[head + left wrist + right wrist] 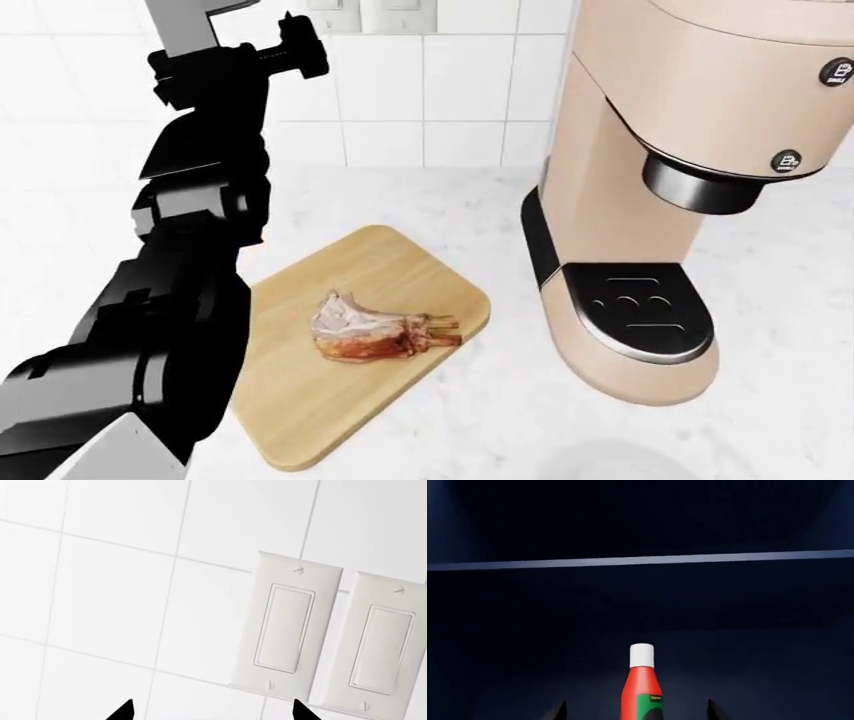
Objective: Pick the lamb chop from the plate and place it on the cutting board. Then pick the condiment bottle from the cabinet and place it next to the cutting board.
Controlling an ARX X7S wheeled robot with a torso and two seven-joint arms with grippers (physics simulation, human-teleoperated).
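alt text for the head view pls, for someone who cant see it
A small raw pinkish-red lamb chop with short rib bones lies on a light tan wooden cutting board on a white marble counter. A tall beige coffee machine stands beside the board, and the robot's black left arm rises toward the white tiled wall.

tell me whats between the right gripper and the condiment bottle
Nothing: in the right wrist view the condiment bottle stands between the right gripper's open jaws, with only dark cabinet space around it.

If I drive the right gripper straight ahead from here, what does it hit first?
Most likely the condiment bottle: it stands upright, centred between the open right gripper's fingers in the dark cabinet. Nothing shows in front of it, though the remaining gap is hard to judge.
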